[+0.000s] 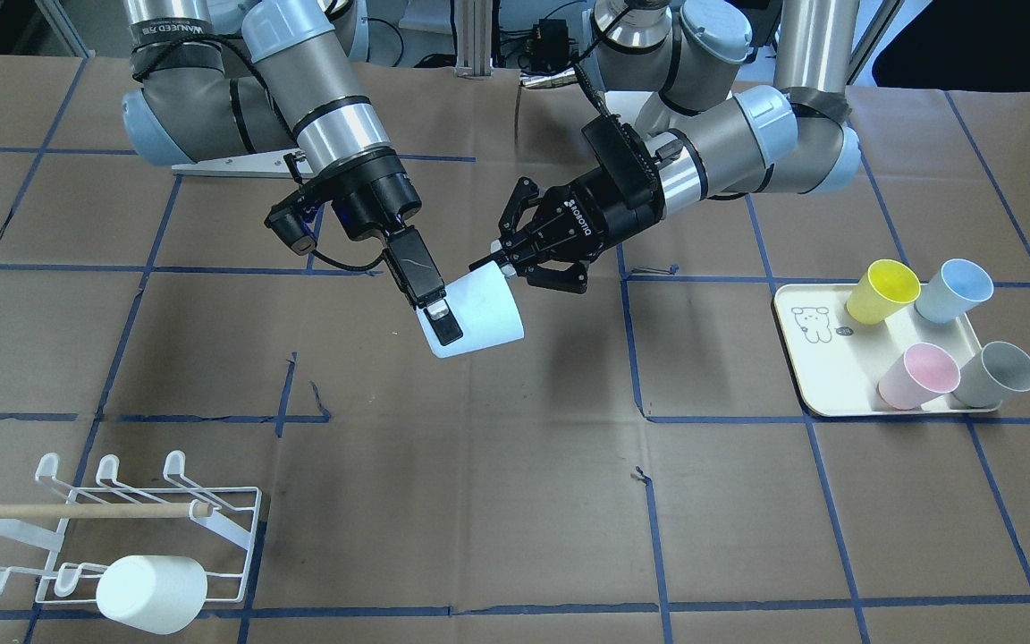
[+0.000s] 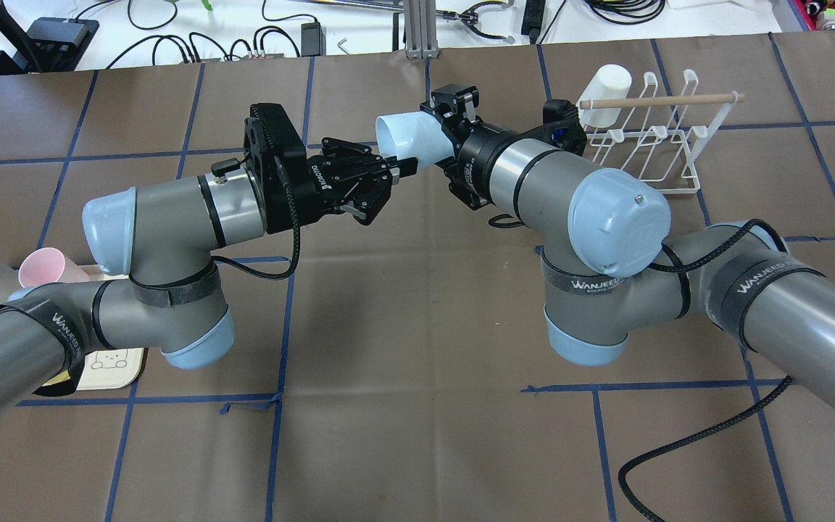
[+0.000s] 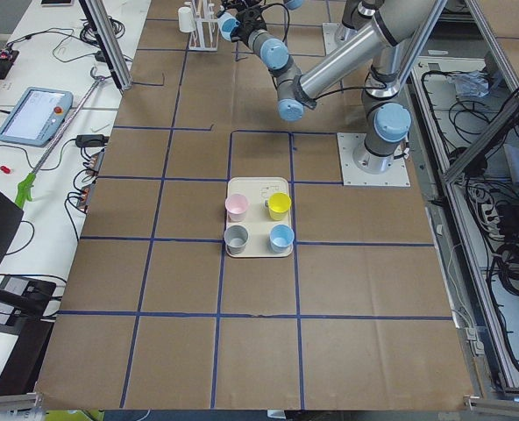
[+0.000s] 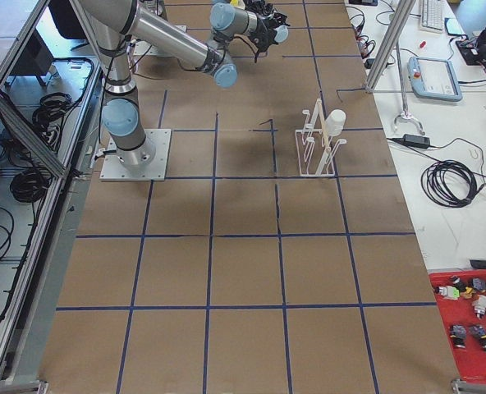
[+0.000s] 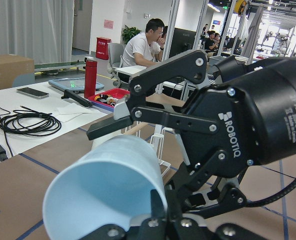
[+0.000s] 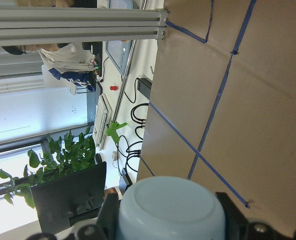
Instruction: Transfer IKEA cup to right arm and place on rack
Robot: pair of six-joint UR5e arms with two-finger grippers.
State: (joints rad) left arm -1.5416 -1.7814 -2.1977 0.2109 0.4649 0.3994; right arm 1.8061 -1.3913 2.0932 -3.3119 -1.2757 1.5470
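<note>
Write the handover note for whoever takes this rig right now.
The left gripper is shut on the rim of the cup.
The right gripper is closing around the cup's body near its base.
The cup hangs in the air over mid-table, between both grippers.
The rack is on the robot's right, with one white cup on it. The tray holds four more.
Done: cup brought to the right gripper.
Left: finish closing the right, release with the left, carry to the rack, place.
</note>
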